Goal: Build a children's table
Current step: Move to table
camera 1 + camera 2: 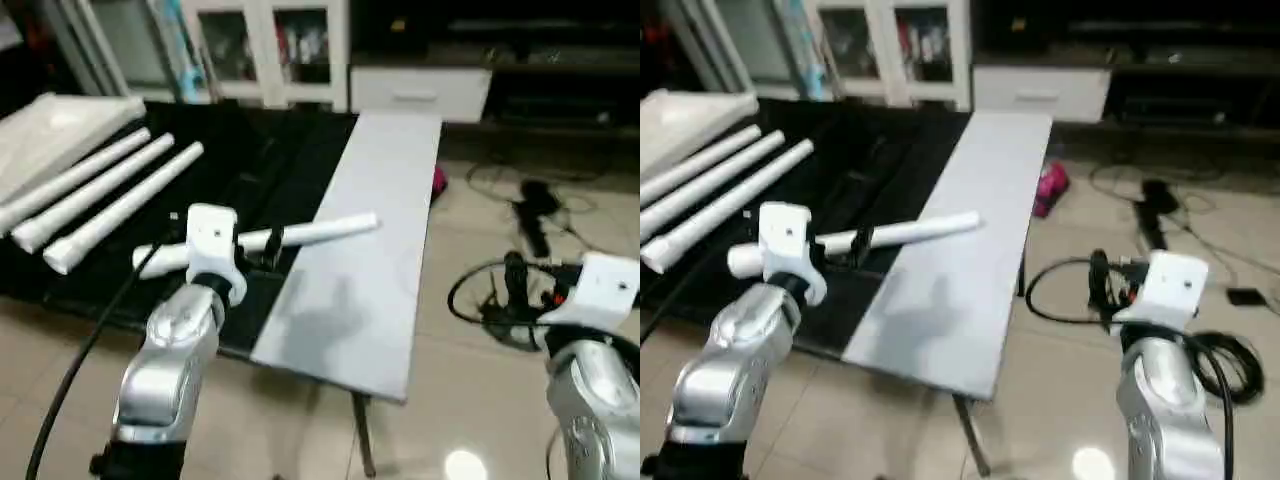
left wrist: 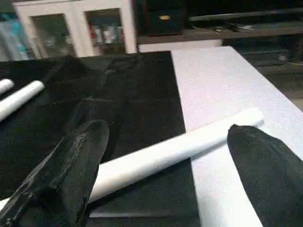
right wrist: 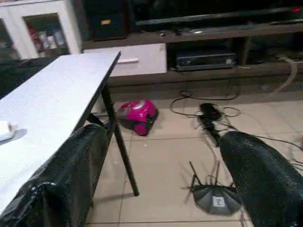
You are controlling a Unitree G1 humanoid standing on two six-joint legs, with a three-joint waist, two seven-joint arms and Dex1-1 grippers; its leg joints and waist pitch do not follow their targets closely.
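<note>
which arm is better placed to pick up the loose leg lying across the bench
Left. The left gripper hovers right at the lone leg, open jaws spread along its length. The right gripper hangs over the floor, beside the bench.

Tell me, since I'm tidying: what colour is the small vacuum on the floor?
Bright pink vacuum, clearest in the right wrist view.

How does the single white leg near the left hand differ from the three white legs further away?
The single leg lies alone, crossing from the black cloth onto the grey board. The three legs lie side by side, wholly on the cloth, at a steeper slant. All are white tapered tubes.
</note>
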